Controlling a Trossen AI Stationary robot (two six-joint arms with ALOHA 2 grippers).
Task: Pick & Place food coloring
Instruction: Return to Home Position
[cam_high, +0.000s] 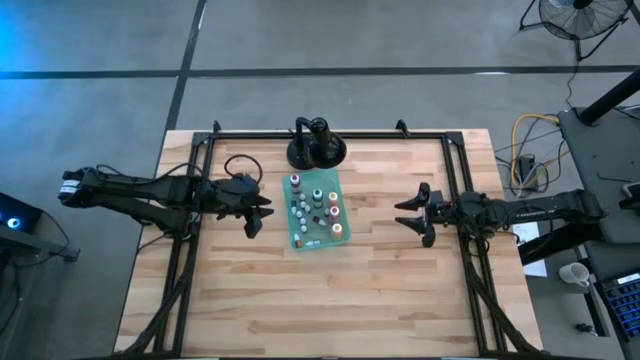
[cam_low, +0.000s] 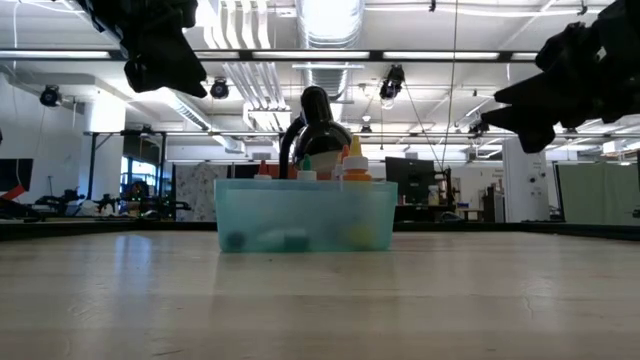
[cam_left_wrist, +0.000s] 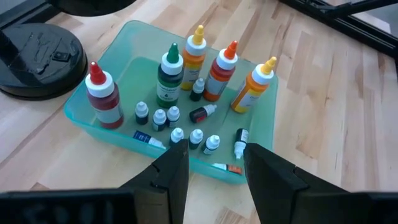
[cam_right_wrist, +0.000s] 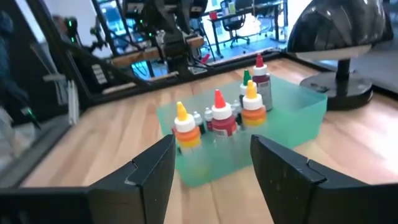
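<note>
The food coloring bottles (cam_left_wrist: 186, 106) sit in a translucent teal tray (cam_high: 302, 238) at the table's middle. Tall ones with red, green, yellow and orange caps stand upright on their bases. Several tiny ones stand among them, and a few (cam_left_wrist: 203, 112) lie on their sides. My left gripper (cam_high: 258, 217) hovers left of the tray, over bare table, open with nothing between its fingers. My right gripper (cam_high: 410, 214) hangs level to the tray's right, pointing at it (cam_right_wrist: 211, 165), open and empty. In the low view both grippers (cam_low: 175, 75) (cam_low: 520, 115) are clear of the tabletop.
A black round-based stand (cam_high: 316, 148) sits just behind the tray at the far edge. Black frame rails (cam_high: 196, 190) (cam_high: 455, 180) run along both sides of the wooden table. Bare wood (cam_high: 320, 300) lies between the tray and the near edge.
</note>
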